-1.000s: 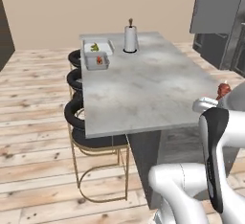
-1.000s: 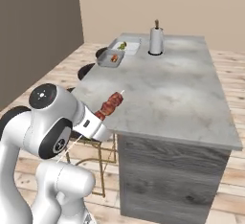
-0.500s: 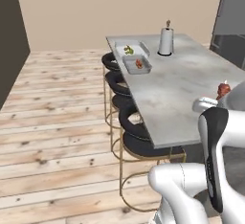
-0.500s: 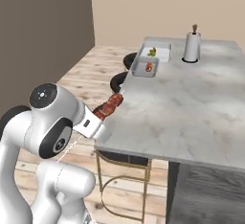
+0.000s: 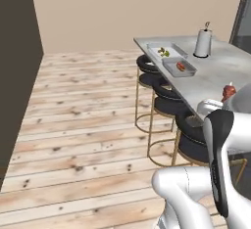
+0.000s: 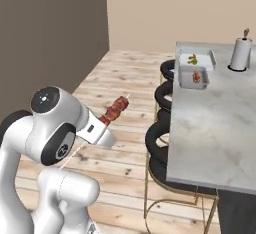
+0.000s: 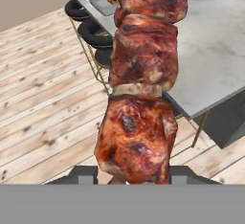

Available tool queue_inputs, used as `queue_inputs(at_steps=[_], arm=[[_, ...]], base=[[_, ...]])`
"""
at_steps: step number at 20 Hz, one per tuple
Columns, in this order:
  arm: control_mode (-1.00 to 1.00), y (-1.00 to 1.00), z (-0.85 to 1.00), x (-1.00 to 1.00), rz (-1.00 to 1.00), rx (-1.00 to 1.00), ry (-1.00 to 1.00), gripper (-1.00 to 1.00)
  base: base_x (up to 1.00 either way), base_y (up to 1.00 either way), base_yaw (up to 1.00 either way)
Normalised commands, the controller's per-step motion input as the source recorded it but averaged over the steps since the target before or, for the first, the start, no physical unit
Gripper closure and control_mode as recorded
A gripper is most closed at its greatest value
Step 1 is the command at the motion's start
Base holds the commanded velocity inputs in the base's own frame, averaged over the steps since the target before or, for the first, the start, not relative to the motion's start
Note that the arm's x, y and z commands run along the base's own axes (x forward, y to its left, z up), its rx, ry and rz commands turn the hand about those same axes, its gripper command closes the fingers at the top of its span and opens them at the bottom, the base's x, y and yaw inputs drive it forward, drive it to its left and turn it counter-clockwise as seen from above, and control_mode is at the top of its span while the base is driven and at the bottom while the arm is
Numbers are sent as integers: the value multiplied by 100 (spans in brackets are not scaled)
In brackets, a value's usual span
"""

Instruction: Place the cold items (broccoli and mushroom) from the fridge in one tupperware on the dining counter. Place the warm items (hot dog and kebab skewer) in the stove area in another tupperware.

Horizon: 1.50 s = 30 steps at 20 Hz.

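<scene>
My gripper (image 6: pixel 103 122) is shut on the kebab skewer (image 6: pixel 116 109), whose browned meat chunks (image 7: pixel 141 74) stand close up in the hand view. The meat's tip (image 5: pixel 228 92) pokes up behind my arm. I hold it in the air to the left of the dining counter (image 6: pixel 215 123), off its edge. On the counter's far end sit two grey tupperwares. The farther one (image 6: pixel 196 59) holds green and pale items, likely the broccoli and mushroom. The nearer one (image 6: pixel 194 77) holds the reddish hot dog (image 5: pixel 181 66).
A paper towel holder (image 6: pixel 240 52) stands to the right of the tupperwares. Black stools with gold legs (image 5: pixel 164 103) line the counter's left side. A dark wall (image 5: pixel 14 76) rises on the left, with wooden floor (image 5: pixel 88 120) between it and the stools.
The whole picture has shifted: the base has moved, so the counter now lies further right and the wooden floor shows more. The kebab skewer stays in my gripper.
</scene>
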Motion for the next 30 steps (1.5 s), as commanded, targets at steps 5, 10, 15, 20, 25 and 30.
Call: queue_inputs(at_steps=[5, 10, 15, 20, 25, 30], arm=[[100, 0, 0, 0, 0, 0, 0, 100], [100, 0, 0, 0, 0, 0, 0, 100], [100, 0, 0, 0, 0, 0, 0, 100], [100, 0, 0, 0, 0, 0, 0, 100], [100, 0, 0, 0, 0, 0, 0, 100], [100, 0, 0, 0, 0, 0, 0, 100]], base=[[55, 100, -42], [56, 100, -68], [56, 100, -70], [57, 100, -68], [54, 100, -66], [59, 100, -64]])
